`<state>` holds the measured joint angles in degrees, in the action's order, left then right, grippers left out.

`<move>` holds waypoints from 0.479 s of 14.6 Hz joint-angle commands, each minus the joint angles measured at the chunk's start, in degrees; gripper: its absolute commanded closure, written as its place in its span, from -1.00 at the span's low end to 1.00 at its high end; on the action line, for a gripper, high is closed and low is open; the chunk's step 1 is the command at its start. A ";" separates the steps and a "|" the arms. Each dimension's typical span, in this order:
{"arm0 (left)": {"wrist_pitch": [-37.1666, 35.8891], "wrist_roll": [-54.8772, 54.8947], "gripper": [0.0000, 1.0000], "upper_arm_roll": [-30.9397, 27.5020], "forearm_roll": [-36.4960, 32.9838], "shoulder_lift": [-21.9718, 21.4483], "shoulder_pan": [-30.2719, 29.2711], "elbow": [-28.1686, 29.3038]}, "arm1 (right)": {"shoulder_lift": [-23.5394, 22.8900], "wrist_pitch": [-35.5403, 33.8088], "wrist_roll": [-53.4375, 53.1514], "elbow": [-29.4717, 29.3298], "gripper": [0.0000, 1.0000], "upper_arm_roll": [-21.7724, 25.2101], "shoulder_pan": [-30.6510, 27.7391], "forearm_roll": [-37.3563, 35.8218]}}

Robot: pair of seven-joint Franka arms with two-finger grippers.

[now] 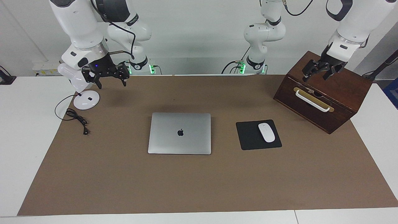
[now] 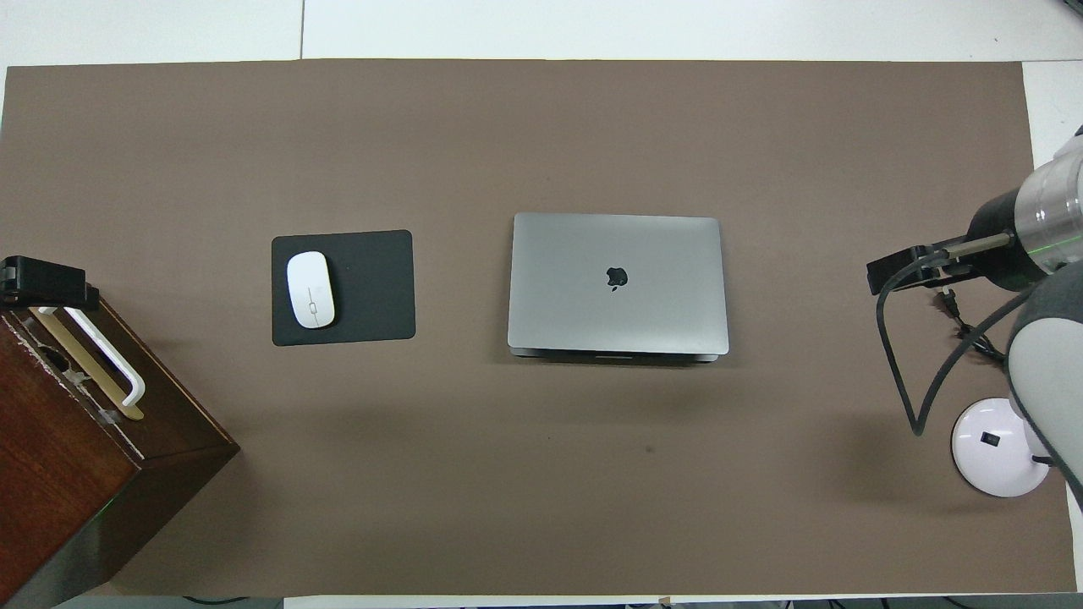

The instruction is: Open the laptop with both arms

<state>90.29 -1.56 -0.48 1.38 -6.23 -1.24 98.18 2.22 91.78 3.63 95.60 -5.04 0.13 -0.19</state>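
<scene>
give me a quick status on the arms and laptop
Left gripper open, up over the wooden box. Right gripper open, up by the desk lamp. Laptop shut, flat, untouched. Nothing in the way.

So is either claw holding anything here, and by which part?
Nothing is held. The right claw hangs open by the desk lamp, the left claw open over the wooden box. The laptop lies shut, untouched.
</scene>
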 commanded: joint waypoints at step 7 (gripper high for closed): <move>-0.90 -2.48 -0.15 0.57 -0.50 0.61 -0.35 -1.42 | 1.65 1.47 2.61 3.00 -0.54 -0.14 -0.49 1.42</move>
<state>90.29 -2.45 -0.28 1.38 -6.23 -1.23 98.18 2.26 92.45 4.67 96.19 -5.05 0.14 -0.17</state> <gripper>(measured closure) 0.079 0.101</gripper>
